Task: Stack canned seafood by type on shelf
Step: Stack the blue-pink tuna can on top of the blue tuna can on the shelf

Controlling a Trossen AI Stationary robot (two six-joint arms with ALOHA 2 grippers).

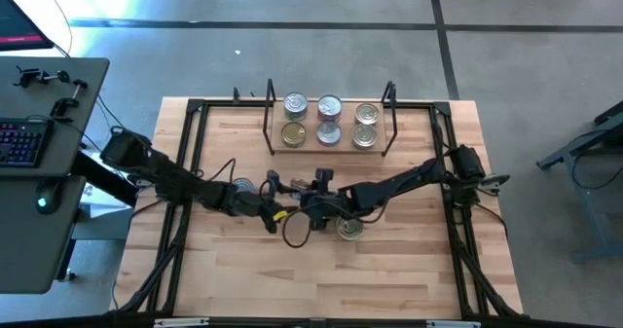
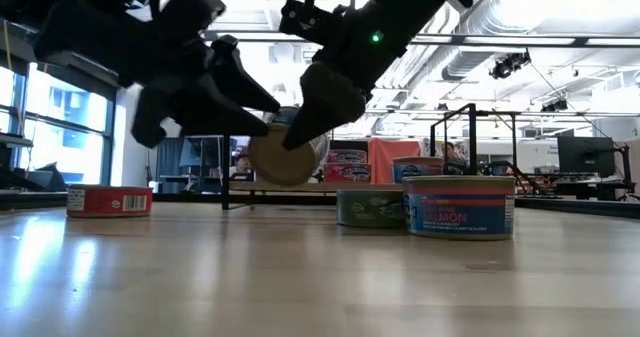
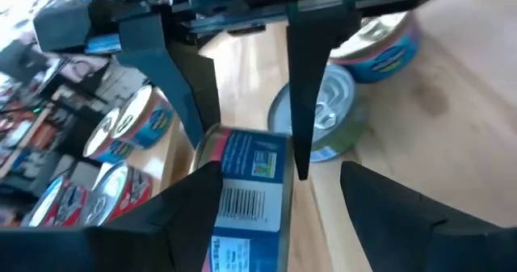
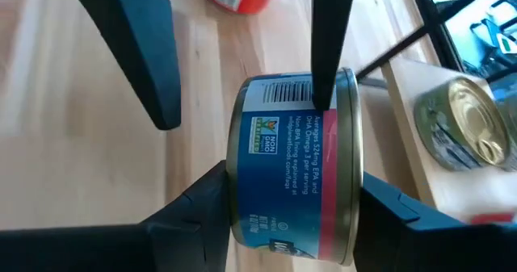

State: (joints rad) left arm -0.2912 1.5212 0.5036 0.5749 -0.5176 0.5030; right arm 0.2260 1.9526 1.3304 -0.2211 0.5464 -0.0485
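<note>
A blue-labelled can point(image 4: 291, 143) hangs on edge above the table's middle, also seen in the low view as the held can point(image 2: 283, 155). My right gripper point(image 4: 291, 183), reaching in from the table's right, is shut on it. My left gripper point(image 3: 279, 183) comes from the table's left and stands open around the same can point(image 3: 242, 183). One left finger point(image 4: 331, 54) lies by the barcode; the other point(image 4: 153, 62) stands well apart. The shelf point(image 1: 331, 151) at the far side carries several cans on its wooden board. My right gripper pinches the can by its two flat ends point(image 4: 353, 175) between its two fingers, slanting down from the table's right. The can sits on edge, its round wall toward the wrist camera, lifted clear of the table. My left gripper has one finger in front of the can's side wall point(image 4: 311, 94); I cannot tell whether it touches.
A red can point(image 2: 108, 199) sits on the table under my left arm. A green can point(image 2: 370, 205) and a salmon can point(image 2: 460, 205) stand near my right arm. A black frame point(image 1: 200, 153) runs round the tabletop. Bare wood lies toward the near edge.
</note>
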